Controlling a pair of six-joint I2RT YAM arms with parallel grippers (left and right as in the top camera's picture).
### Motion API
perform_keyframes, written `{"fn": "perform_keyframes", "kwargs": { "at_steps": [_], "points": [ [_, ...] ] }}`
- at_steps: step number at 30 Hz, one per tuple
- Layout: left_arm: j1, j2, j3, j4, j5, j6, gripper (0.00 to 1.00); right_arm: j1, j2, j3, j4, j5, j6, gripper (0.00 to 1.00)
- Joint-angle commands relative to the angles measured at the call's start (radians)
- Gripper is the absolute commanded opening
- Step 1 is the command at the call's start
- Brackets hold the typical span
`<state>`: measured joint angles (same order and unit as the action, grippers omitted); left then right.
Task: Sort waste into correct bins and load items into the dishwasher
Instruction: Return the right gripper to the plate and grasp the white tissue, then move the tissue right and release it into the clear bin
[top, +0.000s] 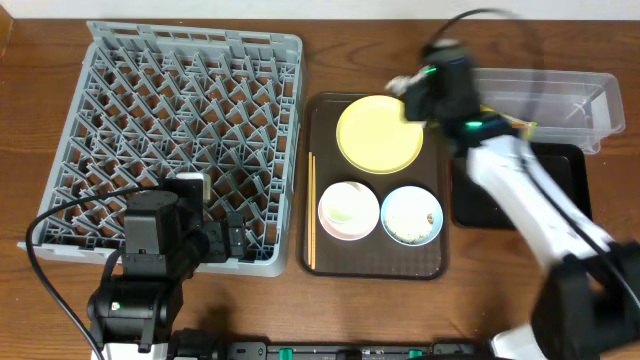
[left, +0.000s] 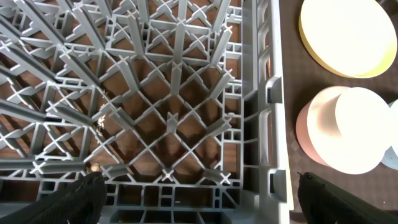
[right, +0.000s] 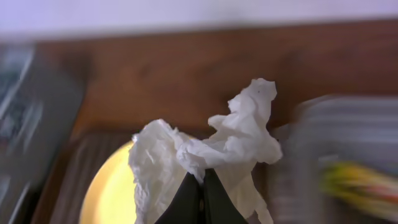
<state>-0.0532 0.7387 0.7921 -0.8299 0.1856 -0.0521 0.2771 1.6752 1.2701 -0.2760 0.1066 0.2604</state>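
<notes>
My right gripper is shut on the crumpled white napkin and holds it in the air above the far edge of the yellow plate; in the overhead view the gripper is blurred. The green-and-yellow wrapper lies blurred to the right, in the clear tub. The black tray sits in front of the tub. My left gripper is open and empty over the front right corner of the grey dish rack. The pinkish-white bowl, the light blue bowl with rice scraps and the chopsticks are on the brown serving tray.
The brown serving tray lies between the rack and the bins. My right arm reaches across the black tray. A black cable loops at the front left.
</notes>
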Motion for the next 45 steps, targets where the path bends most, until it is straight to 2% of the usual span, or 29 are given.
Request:
{"fn": "perform_keyframes", "kwargs": {
  "at_steps": [1, 11, 20, 21, 25, 27, 29, 30, 35, 39, 42, 45],
  "points": [
    [0.002, -0.002, 0.017, 0.0, 0.013, -0.005, 0.98, -0.117, -0.064, 0.006, -0.005, 0.084, 0.019, 0.01],
    [0.002, -0.002, 0.017, 0.0, 0.013, -0.005, 0.99, -0.349, -0.048, 0.005, -0.011, 0.103, 0.208, 0.01],
    [0.002, -0.002, 0.017, 0.0, 0.013, -0.005, 0.98, -0.409, 0.048, 0.005, -0.006, 0.099, 0.259, 0.02],
    [0.002, -0.002, 0.017, 0.0, 0.013, -0.005, 0.98, -0.409, 0.06, 0.005, -0.003, 0.099, 0.259, 0.04],
    [0.002, -0.002, 0.017, 0.0, 0.013, -0.005, 0.98, -0.41, 0.084, 0.005, 0.0, 0.086, 0.258, 0.24],
    [0.002, -0.002, 0.017, 0.0, 0.013, -0.005, 0.98, -0.41, 0.079, 0.005, 0.006, 0.051, 0.231, 0.45],
    [0.002, -0.002, 0.017, 0.0, 0.013, -0.005, 0.98, -0.409, 0.06, 0.005, 0.011, 0.006, 0.178, 0.59],
    [0.002, -0.002, 0.017, 0.0, 0.013, -0.005, 0.99, -0.41, 0.048, 0.005, 0.01, -0.013, 0.158, 0.61],
    [0.002, -0.002, 0.017, 0.0, 0.013, -0.005, 0.98, -0.405, -0.066, 0.005, -0.089, -0.23, 0.023, 0.58],
    [0.002, -0.002, 0.017, 0.0, 0.013, -0.005, 0.98, -0.382, -0.154, 0.005, -0.285, -0.466, -0.094, 0.65],
    [0.002, -0.002, 0.017, 0.0, 0.013, -0.005, 0.98, -0.336, -0.188, 0.005, -0.451, -0.512, -0.158, 0.7],
    [0.002, -0.002, 0.017, -0.001, 0.013, -0.005, 0.99, -0.269, -0.199, 0.005, -0.638, -0.511, -0.181, 0.7]
  ]
}}
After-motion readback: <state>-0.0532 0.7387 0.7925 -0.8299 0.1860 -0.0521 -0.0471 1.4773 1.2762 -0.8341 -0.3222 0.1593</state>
